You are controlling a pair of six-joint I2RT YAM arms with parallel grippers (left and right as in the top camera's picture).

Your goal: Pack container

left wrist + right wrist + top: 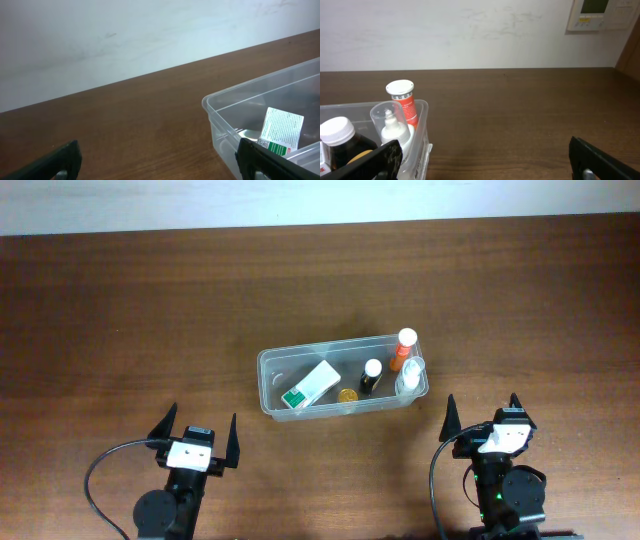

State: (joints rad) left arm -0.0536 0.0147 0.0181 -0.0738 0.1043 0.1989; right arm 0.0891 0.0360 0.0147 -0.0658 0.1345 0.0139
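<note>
The clear plastic container (275, 372) stands at the middle of the table. Inside it are a white and green box (309, 387), a dark bottle with a white cap (371, 375), an orange bottle with a white cap (402, 348), a clear bottle (410, 374) and a small gold lid (347, 395). My left gripper (198, 439) is open and empty, near the table's front left of the container. My right gripper (482, 420) is open and empty, front right of it. The container's corner (220, 107) and box (281, 127) show in the left wrist view. The orange bottle (403, 103) shows in the right wrist view.
The brown wooden table (120, 320) ends at a pale wall (300, 200) at the back. A wall panel (600, 15) hangs at the upper right in the right wrist view.
</note>
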